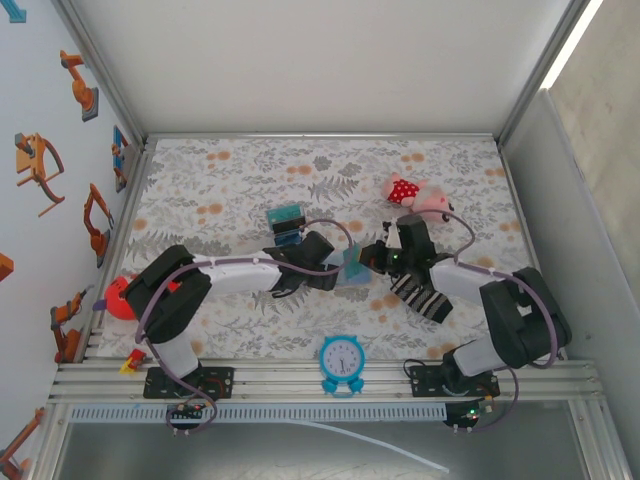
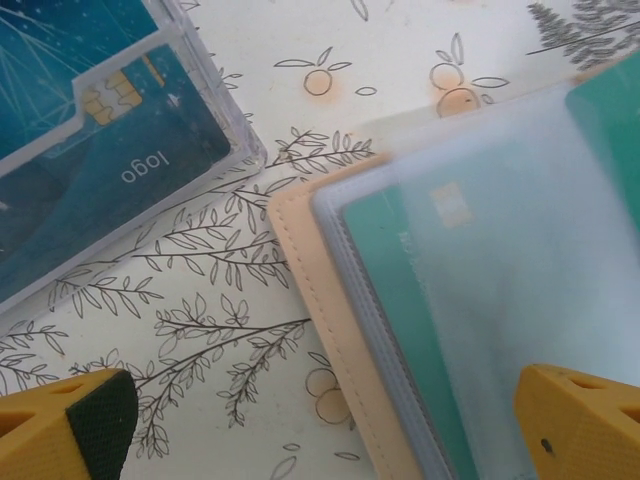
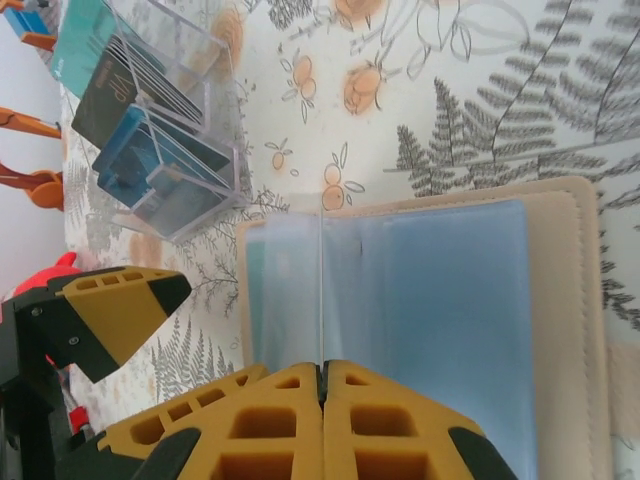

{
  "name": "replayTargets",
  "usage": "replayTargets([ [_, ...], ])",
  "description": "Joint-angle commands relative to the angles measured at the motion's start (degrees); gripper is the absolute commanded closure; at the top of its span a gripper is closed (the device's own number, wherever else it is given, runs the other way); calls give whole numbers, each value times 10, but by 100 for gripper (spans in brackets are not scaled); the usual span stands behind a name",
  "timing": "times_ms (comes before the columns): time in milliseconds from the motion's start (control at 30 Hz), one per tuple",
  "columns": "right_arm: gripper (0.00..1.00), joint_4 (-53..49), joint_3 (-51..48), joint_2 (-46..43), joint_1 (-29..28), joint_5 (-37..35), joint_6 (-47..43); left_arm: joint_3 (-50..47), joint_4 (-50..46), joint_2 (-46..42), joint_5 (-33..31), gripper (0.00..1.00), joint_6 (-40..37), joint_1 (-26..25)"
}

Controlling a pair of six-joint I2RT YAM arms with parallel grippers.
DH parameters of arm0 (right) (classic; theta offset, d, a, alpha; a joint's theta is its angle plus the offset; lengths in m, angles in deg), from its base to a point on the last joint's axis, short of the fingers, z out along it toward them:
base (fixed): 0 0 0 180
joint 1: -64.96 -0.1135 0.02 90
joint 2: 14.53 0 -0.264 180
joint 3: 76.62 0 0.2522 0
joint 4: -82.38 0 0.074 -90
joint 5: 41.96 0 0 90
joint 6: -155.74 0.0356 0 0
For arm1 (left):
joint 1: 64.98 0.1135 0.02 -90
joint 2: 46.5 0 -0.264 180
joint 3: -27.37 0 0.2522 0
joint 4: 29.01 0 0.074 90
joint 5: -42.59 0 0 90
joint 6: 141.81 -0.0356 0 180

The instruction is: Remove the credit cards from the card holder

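Observation:
The tan card holder [image 1: 352, 270] lies open at mid-table, its pale blue inside up. My right gripper [image 3: 322, 368] is shut on the near edge of one clear sleeve [image 3: 321, 290], which stands up on edge above the open card holder [image 3: 565, 300]. A teal credit card [image 2: 385, 255] sits inside a frosted sleeve by the card holder's tan edge [image 2: 315, 285]; in the right wrist view this credit card [image 3: 254, 290] is a faint teal strip. My left gripper [image 2: 325, 430] hangs open over that tan edge, one finger on each side, gripping nothing.
A clear acrylic stand [image 1: 287, 222] with several blue and dark cards [image 2: 90, 130] is just behind the left gripper. A striped sock [image 1: 420, 295] lies under the right arm. A pink and red plush [image 1: 415, 195], a blue clock [image 1: 342, 360] and a red ball [image 1: 118, 296] stand around.

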Motion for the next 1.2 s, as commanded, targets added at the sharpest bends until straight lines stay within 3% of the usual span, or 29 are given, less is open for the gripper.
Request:
replayTargets([
  [0, 100, -126, 36, -28, 3, -43, -72, 0, -12, -42, 27, 3, -6, -2],
  [267, 100, -192, 65, -87, 2, -57, -131, -2, -8, -129, 36, 3, -13, 7],
  [667, 100, -218, 94, -160, -6, -23, -215, -17, -5, -234, 83, 3, -123, 90],
  [967, 100, -235, 126, -173, -36, -3, -266, -38, 34, -267, 261, 3, -204, 161],
  [1167, 100, -259, 156, -160, -66, -8, -302, -30, 27, -271, 307, 3, -241, 185],
])
